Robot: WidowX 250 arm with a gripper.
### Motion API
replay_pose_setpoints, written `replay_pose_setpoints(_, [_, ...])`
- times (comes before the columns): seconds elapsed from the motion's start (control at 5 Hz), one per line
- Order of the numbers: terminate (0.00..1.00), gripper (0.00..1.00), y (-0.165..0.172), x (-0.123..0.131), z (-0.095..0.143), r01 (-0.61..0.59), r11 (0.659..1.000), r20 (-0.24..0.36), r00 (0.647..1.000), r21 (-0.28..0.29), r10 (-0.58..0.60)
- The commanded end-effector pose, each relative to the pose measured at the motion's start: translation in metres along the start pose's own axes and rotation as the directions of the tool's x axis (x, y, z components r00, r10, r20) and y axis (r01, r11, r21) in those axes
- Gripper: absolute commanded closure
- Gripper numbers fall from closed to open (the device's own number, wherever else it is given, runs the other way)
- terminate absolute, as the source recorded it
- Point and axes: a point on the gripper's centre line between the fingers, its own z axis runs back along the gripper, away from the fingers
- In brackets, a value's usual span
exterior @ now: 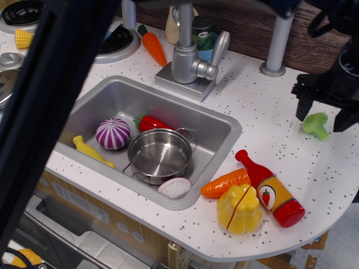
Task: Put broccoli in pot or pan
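Note:
The broccoli [316, 124], a small light-green floret, lies on the white counter at the far right. My black gripper [323, 115] hangs over it, open, with one finger on each side of the floret. The round shiny steel pot [160, 154] with wire loop handles sits empty in the sink [120, 95], near its front right. A dark arm link crosses the left of the view and hides the stove area.
In the sink lie a purple onion [113, 133], a red pepper [151, 123], a yellow piece [90, 150] and an onion half [175, 187]. A ketchup bottle [270, 188], carrot [225, 182] and yellow pepper [239, 208] lie front right. The faucet [189, 59] stands behind the sink.

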Motion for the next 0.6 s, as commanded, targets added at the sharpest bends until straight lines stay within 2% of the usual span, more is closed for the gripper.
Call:
replay_pose_setpoints(0.0, [0.0, 0.0, 0.001, 0.018, 0.017, -0.03, 0.999, 0.052, 0.998, -0.046, 0.032])
replay_pose_setpoints(0.4, [0.0, 0.0, 0.006, 0.017, -0.003, -0.044, 0.997, 0.046, 0.998, -0.07, 0.047])
